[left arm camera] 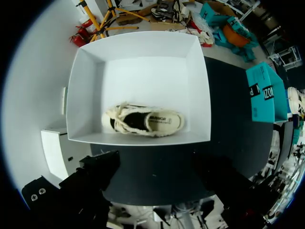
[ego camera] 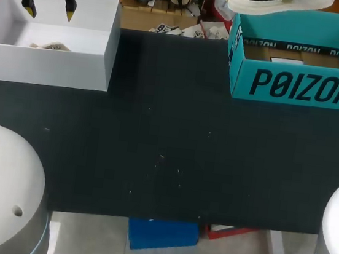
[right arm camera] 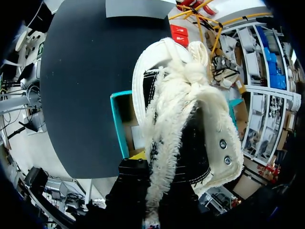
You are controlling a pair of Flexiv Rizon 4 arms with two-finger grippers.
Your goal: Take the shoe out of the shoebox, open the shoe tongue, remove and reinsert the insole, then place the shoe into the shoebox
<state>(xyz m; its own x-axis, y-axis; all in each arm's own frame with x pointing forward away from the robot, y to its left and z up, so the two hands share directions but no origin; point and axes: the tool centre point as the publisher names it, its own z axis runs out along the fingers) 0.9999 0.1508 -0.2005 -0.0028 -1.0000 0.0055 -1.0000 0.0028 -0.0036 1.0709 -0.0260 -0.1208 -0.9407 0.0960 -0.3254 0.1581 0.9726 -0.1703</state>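
Clamped on the shoe [right arm camera: 186, 119], the right pincer [right arm camera: 159, 164] shows as a dark block at the shoe's near end, with a sliver of one yellow tip against the sole; its other finger is hidden by the upper. That shoe is a low canvas sneaker of black cloth, with a smooth white rubber sole wall and two small metal eyelets in its side. Its thick cream laces and trim are shaggy and frayed along every edge. It hangs in the air over the far side of the teal shoebox [ego camera: 298, 87], whose open top shows a brown cardboard floor and straight, crisp rims. This box stands at the far right of the table [ego camera: 166, 151], its right wall close to the table's edge. The tabletop is matte black, flat and faintly speckled. A broad stretch of it lies between the teal shoebox and the white box [ego camera: 47, 65] at the far left, the two well apart. The left pincer [ego camera: 49, 6] hovers above the white box's near side, its yellow-tipped fingers spread apart. That box has smooth, plain, upright walls. Within it a second shoe [left arm camera: 145, 121] of the same frayed cream and black lies on the floor close to the wall nearest the robot, with white floor beyond it toward the far wall.
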